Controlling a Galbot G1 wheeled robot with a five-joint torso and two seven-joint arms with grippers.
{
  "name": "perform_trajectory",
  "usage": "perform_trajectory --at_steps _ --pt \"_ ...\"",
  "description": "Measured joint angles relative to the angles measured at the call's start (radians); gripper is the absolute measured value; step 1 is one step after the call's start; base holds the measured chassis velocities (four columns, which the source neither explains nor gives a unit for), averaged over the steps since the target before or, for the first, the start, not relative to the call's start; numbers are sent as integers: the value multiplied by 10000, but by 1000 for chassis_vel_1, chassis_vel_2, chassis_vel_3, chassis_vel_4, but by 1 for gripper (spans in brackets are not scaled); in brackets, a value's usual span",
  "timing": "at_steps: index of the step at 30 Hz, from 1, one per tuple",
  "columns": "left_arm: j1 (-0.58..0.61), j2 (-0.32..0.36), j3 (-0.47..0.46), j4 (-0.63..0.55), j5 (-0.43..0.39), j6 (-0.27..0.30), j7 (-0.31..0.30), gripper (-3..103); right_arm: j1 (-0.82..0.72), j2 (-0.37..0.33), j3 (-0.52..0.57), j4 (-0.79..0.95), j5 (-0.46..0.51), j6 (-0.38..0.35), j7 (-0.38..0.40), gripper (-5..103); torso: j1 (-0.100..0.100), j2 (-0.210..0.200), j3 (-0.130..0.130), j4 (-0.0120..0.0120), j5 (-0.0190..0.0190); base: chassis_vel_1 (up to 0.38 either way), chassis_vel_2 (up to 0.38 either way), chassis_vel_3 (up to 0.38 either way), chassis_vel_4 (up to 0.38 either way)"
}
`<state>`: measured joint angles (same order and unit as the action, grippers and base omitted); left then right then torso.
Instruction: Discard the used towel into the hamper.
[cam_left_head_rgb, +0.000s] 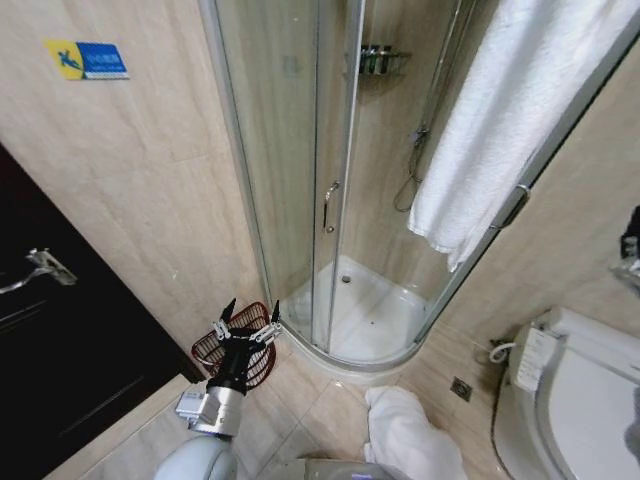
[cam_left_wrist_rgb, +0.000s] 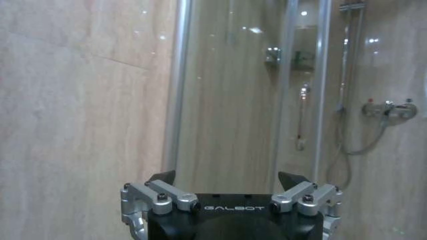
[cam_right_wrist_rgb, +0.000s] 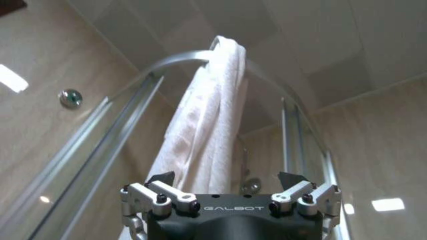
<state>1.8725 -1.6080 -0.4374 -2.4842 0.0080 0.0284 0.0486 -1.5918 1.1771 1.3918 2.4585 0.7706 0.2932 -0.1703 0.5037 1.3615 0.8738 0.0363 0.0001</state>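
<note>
A white towel hangs over the top rail of the shower enclosure at the upper right. In the right wrist view it drapes down just beyond my right gripper, which points up at it, open and holding nothing. The hamper, a small reddish-brown wicker basket, stands on the floor against the wall beside the shower. My left gripper is held up level, short of the hamper, open and empty. In the left wrist view the left gripper faces the shower glass.
A second heap of white cloth lies on the floor tiles near the shower step. The curved glass shower door is straight ahead. A toilet stands at the right and a dark door at the left.
</note>
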Motion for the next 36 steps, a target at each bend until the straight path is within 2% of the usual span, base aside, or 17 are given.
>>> perform_trajectory --at_steps 3,11,14,18,21,28,32,36 --pt "0 0 0 0 0 0 0 100 505 -653 184 -180 551 -344 291 100 -22 -47 -23 0 2 87 84 69 60" --pt "0 -1 0 0 0 0 0 100 1276 -1775 465 -644 1436 -974 592 100 -44 -97 -47 3 0 84 82 92 86" --pt "0 0 0 0 0 0 0 100 1849 -2617 528 -1209 1943 -1269 726 100 -45 -102 -49 3 1 23 38 27 28" --pt "0 -1 0 0 0 0 0 100 2202 -3067 510 -1500 1983 -1494 1067 100 -46 -102 -49 -3 1 0 0 0 0" --pt "0 -1 0 0 0 0 0 100 2989 -3831 112 -1904 2217 -1842 1530 100 -46 -101 -49 0 1 0 0 0 0" --pt "0 0 1 0 0 0 0 100 4294 -4664 -977 -2228 2962 -2232 1710 100 -44 -94 -46 -1 0 0 0 0 0" --pt "0 -1 0 0 0 0 0 100 5182 -5156 -1779 -2470 3003 -2568 1832 100 -42 -91 -44 4 -1 0 0 0 0" --pt "0 -1 0 0 0 0 0 100 5443 -5398 -2043 -2670 2738 -2846 1815 100 -40 -89 -43 4 -1 0 0 0 0"
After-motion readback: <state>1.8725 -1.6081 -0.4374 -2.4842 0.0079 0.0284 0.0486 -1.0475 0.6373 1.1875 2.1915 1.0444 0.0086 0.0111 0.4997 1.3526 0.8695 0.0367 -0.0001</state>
